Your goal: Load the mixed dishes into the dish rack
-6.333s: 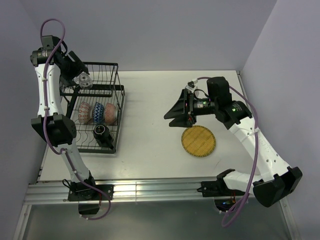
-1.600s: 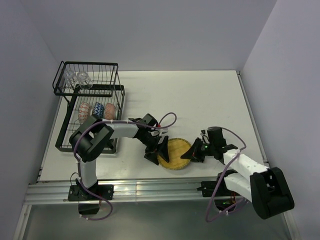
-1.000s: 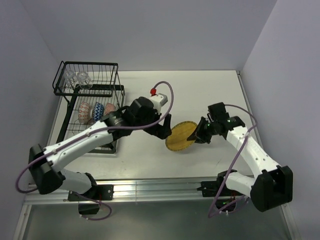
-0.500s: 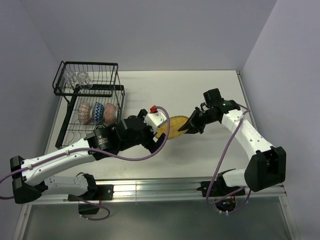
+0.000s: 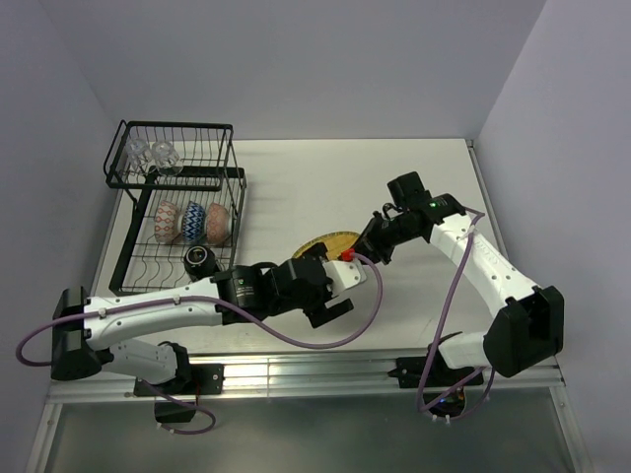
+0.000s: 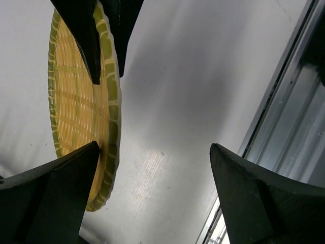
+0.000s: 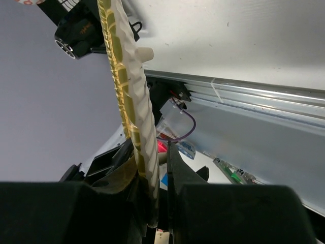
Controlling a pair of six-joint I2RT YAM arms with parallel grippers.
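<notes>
The yellow round plate (image 5: 330, 239) hangs on edge above the table, and my right gripper (image 5: 369, 242) is shut on its rim. Edge-on in the right wrist view, the plate (image 7: 127, 101) runs down between the right gripper's (image 7: 155, 203) pinching fingers. My left gripper (image 6: 153, 147) is open just below it, the plate's (image 6: 81, 101) lower rim lying next to the left finger (image 6: 56, 193). The dish rack (image 5: 128, 258) stands far left with three patterned bowls (image 5: 192, 223), a dark mug (image 5: 200, 259) and two clear glasses (image 5: 150, 154) in the upper basket.
The aluminium rail (image 5: 296, 372) runs along the table's near edge, close behind my left arm (image 5: 177, 305). The walls close in at left and right. The table (image 5: 394, 177) shows bare white right of the rack.
My right gripper has carried the plate up and toward the left, holding it on edge. My left arm has swung round beneath the plate, jaws still open.
</notes>
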